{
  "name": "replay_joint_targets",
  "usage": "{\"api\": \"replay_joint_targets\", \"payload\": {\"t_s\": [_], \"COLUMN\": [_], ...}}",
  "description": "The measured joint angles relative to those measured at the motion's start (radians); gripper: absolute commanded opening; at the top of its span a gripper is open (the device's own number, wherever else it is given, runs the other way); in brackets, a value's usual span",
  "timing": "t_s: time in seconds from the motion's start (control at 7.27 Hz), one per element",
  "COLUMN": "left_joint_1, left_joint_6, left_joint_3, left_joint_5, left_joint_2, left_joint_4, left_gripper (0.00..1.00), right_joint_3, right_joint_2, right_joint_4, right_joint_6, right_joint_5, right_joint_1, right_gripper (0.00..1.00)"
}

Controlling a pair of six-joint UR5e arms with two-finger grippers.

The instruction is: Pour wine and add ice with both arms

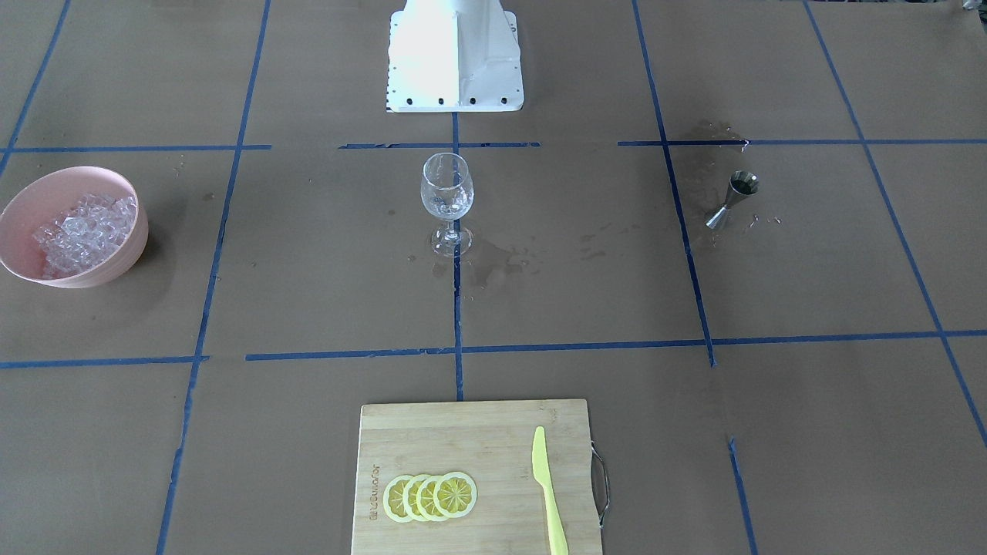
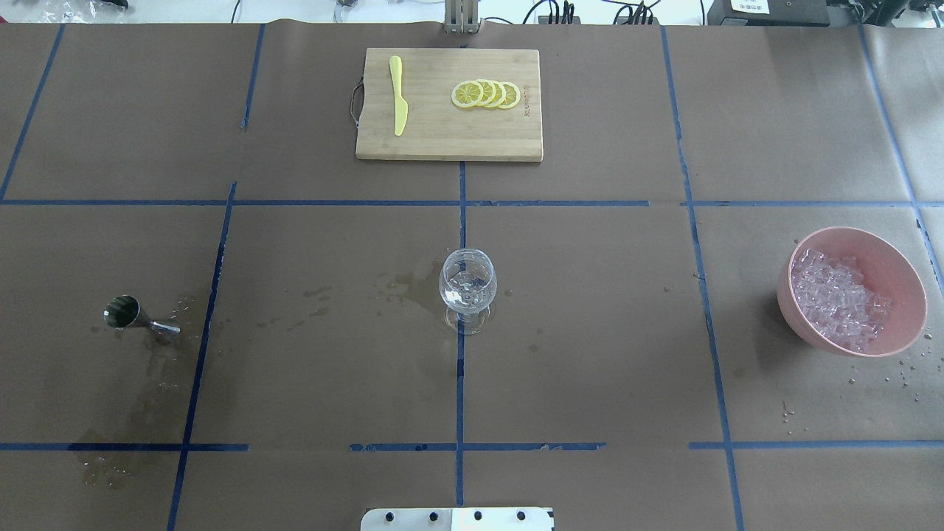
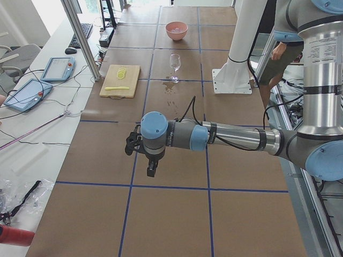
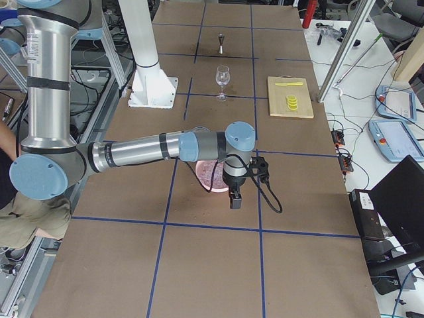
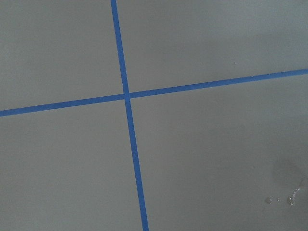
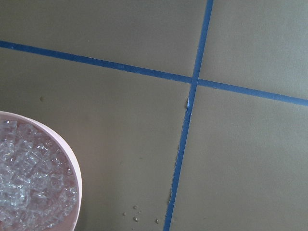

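A clear wine glass (image 1: 447,196) stands upright at the table's middle, also in the overhead view (image 2: 467,284). The ice (image 1: 81,231) is heaped in a pink bowl (image 2: 903,276) on the robot's right side; it also shows in the right wrist view (image 6: 24,183). A small steel jigger (image 2: 125,313) stands on the robot's left side. My left gripper (image 3: 151,171) hangs over bare table, far from the jigger. My right gripper (image 4: 234,203) hangs just past the bowl (image 4: 205,173). Both show only in the side views, so I cannot tell whether they are open or shut.
A wooden cutting board (image 2: 442,140) with lemon slices (image 2: 487,94) and a yellow knife (image 2: 398,96) lies at the far edge. Wet patches (image 2: 413,284) lie around the glass and the jigger. The white robot base (image 1: 455,54) stands behind the glass.
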Motion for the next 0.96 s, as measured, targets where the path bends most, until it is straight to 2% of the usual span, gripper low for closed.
{"api": "replay_joint_targets", "payload": {"t_s": [0.41, 0.96], "left_joint_1": [0.006, 0.044], "left_joint_6": [0.001, 0.001], "left_joint_3": [-0.003, 0.001], "left_joint_5": [-0.007, -0.034], "left_joint_2": [0.0, 0.022], "left_joint_4": [-0.042, -0.292], "left_gripper": [1.0, 1.0], "right_joint_3": [-0.001, -0.001], "right_joint_2": [0.0, 0.003], "right_joint_4": [0.001, 0.001], "right_joint_6": [-0.001, 0.001], "right_joint_5": [-0.002, -0.004], "right_joint_1": [0.0, 0.0], "right_gripper": [1.0, 1.0]}}
